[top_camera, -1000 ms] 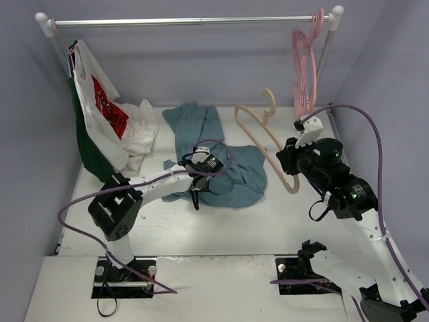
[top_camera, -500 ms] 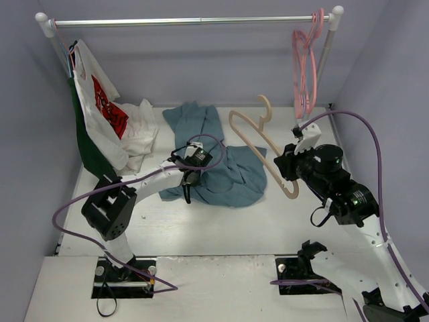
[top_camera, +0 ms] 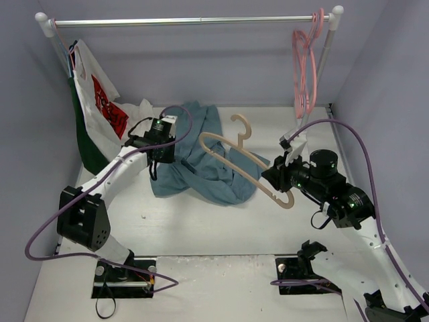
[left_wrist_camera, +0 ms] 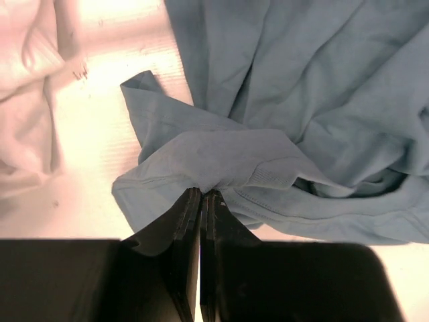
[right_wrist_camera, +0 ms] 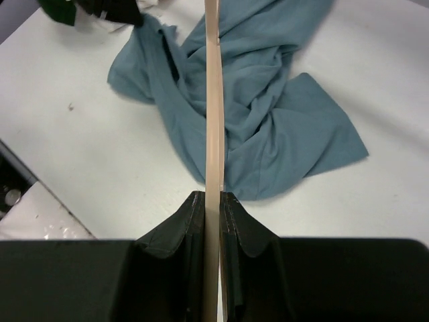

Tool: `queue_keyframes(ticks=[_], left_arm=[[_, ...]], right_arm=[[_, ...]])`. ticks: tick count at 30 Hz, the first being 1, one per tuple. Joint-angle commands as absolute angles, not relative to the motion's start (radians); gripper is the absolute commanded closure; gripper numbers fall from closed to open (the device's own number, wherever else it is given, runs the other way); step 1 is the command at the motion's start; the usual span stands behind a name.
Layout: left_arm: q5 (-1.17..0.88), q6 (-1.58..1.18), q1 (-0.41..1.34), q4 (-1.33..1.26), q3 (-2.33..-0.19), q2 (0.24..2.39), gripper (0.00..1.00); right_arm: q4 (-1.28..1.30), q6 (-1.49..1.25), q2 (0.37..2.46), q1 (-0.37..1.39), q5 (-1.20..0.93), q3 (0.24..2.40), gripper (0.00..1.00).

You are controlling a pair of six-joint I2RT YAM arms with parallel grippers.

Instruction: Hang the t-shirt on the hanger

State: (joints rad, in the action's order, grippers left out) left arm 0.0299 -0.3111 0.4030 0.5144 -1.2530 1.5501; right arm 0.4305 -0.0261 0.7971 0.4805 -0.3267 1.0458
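Note:
The teal-blue t-shirt (top_camera: 201,157) lies crumpled across the middle of the table. At its left edge my left gripper (top_camera: 155,159) is shut on a fold of the t-shirt (left_wrist_camera: 221,161), the cloth bunched at the fingertips (left_wrist_camera: 191,201). The beige hanger (top_camera: 234,157) hangs tilted over the shirt's right half, hook (top_camera: 241,126) upward. My right gripper (top_camera: 278,178) is shut on the hanger's right shoulder. In the right wrist view the hanger (right_wrist_camera: 212,100) runs as a thin bar straight up from between the jaws over the t-shirt (right_wrist_camera: 268,114).
A rail (top_camera: 188,21) spans the back. White printed garment (top_camera: 100,100) and dark green garment (top_camera: 84,137) hang at its left end, with white cloth (top_camera: 141,127) heaped on the table below. Pink hangers (top_camera: 305,64) hang at the right end.
The left gripper shut on the t-shirt's edge and dragged it left and back. The right gripper carried the hanger left, out over the shirt.

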Motion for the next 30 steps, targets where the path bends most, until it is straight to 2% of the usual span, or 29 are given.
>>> queue_keyframes(ticks=[1, 8, 23, 30], left_arm=[[-0.081, -0.204, 0.368, 0.549, -1.345, 1.516, 1.00], [-0.153, -0.196, 0.315, 0.627, -1.434, 1.548, 1.00], [-0.270, -0.144, 0.308, 0.733, -1.488, 1.520, 1.00], [-0.291, -0.112, 0.308, 0.750, -1.512, 1.509, 1.00]], right_arm=[[0.334, -0.009, 0.784, 0.489, -0.452, 1.039, 1.00], [0.293, -0.020, 0.784, 0.522, -0.532, 0.971, 1.00], [0.252, -0.009, 0.778, 0.610, -0.362, 0.922, 1.00], [0.239, -0.009, 0.807, 0.655, -0.362, 0.908, 1.00]])
